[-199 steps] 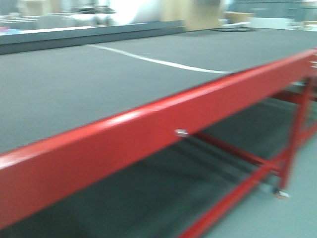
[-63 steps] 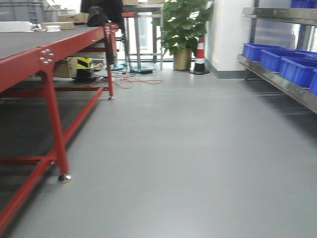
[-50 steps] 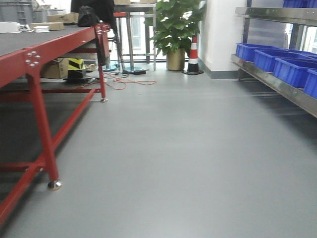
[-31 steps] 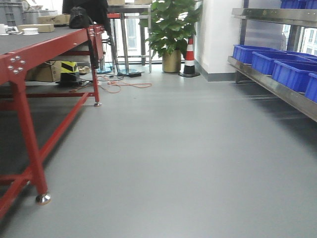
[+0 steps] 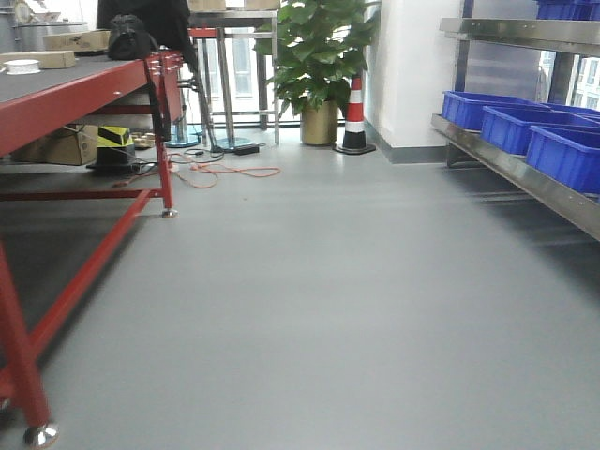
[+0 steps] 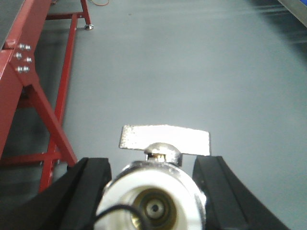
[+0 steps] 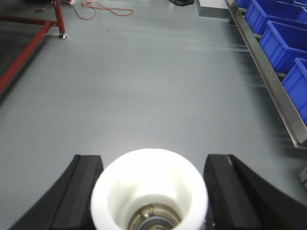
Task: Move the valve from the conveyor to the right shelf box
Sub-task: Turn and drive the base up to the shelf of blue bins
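In the left wrist view, a metal valve [image 6: 153, 201] with a white end and a flat silver handle [image 6: 165, 139] sits between my left gripper's [image 6: 154, 160] black fingers, which are shut on it above the grey floor. The right gripper [image 7: 153, 158] is likewise shut on a white-ended valve [image 7: 149, 187]. The steel shelf [image 5: 525, 173] runs along the right wall and carries blue boxes [image 5: 520, 127]. In the right wrist view, the shelf's rail [image 7: 268, 81] and its boxes [image 7: 288, 40] lie ahead to the right. The conveyor is in view on the left.
A red-framed conveyor [image 5: 75, 98] with a dark top lines the left side, one leg [image 5: 19, 356] close by. At the aisle's far end stand a potted plant [image 5: 319, 56] and a striped cone [image 5: 354, 112]. An orange cable [image 5: 225, 173] lies on the floor.
The front view has swung away from the red conveyor's top and moved down the aisle. The conveyor has slid left, and the shelf with its blue boxes sits on the right.
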Robot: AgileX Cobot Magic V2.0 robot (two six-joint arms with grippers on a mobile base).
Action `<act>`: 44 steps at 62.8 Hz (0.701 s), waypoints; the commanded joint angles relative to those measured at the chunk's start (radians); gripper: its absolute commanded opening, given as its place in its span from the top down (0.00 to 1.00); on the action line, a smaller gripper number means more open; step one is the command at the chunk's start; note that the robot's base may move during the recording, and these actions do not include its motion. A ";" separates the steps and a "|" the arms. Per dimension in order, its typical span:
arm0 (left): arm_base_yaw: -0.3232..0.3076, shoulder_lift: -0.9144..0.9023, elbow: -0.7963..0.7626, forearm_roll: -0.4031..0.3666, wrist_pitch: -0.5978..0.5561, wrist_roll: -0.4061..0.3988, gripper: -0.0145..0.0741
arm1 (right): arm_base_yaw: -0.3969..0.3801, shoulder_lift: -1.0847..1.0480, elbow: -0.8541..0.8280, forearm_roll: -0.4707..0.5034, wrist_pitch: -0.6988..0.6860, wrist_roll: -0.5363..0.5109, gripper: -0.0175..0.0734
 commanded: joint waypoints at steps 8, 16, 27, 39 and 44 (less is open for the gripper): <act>-0.005 -0.007 -0.015 -0.011 -0.073 -0.006 0.96 | 0.000 -0.010 -0.019 -0.003 -0.080 -0.005 0.98; -0.005 -0.007 -0.015 -0.011 -0.073 -0.006 0.96 | 0.000 -0.010 -0.019 -0.003 -0.080 -0.005 0.98; -0.005 -0.007 -0.015 -0.011 -0.073 -0.006 0.96 | 0.000 -0.010 -0.019 -0.003 -0.080 -0.005 0.98; -0.005 -0.007 -0.015 -0.011 -0.073 -0.006 0.96 | 0.000 -0.010 -0.019 -0.003 -0.080 -0.005 0.98; -0.005 -0.007 -0.015 -0.011 -0.073 -0.006 0.96 | 0.000 -0.010 -0.019 -0.003 -0.080 -0.005 0.98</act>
